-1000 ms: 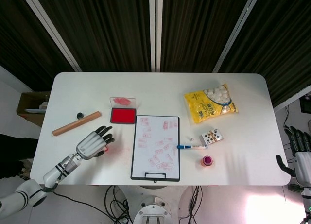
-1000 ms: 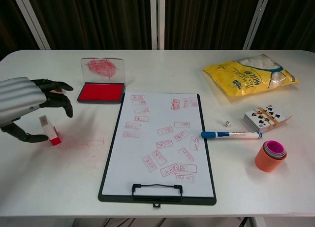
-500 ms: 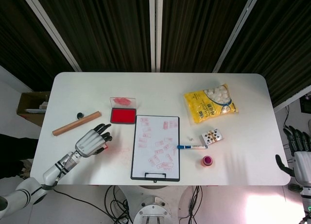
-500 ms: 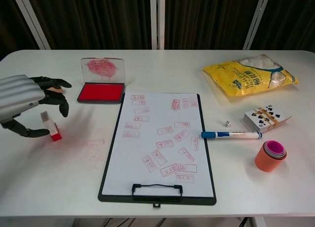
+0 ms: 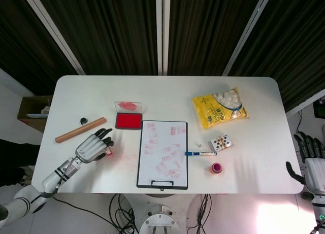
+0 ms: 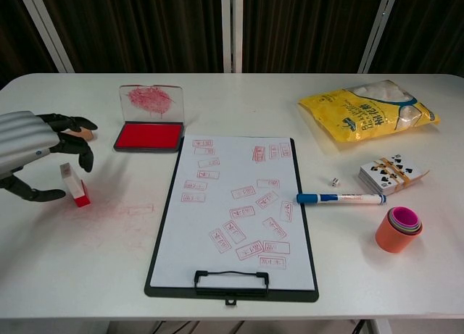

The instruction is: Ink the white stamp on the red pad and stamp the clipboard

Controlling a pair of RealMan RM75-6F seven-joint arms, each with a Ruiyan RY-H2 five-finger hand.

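Near the table's left edge the left hand (image 6: 32, 149) hovers over the stamp (image 6: 74, 186), fingers curved and apart; nothing is gripped yet, though the thumb lies close beside it. The stamp stands upright on its red base, on a patch of table smeared with ink. To do this well, I judge the fingers should close on the white body above the base, squarely, so it lifts without tipping. The pad (image 6: 148, 136) sits open toward the far edge, its lid up, just beyond the clipboard's (image 6: 233, 207) far-left corner; the sheet already carries many red prints. The right hand (image 5: 314, 158) hangs off the right edge, fingers spread, empty. The table (image 6: 101, 269) is white; dark slatted panels stand behind.
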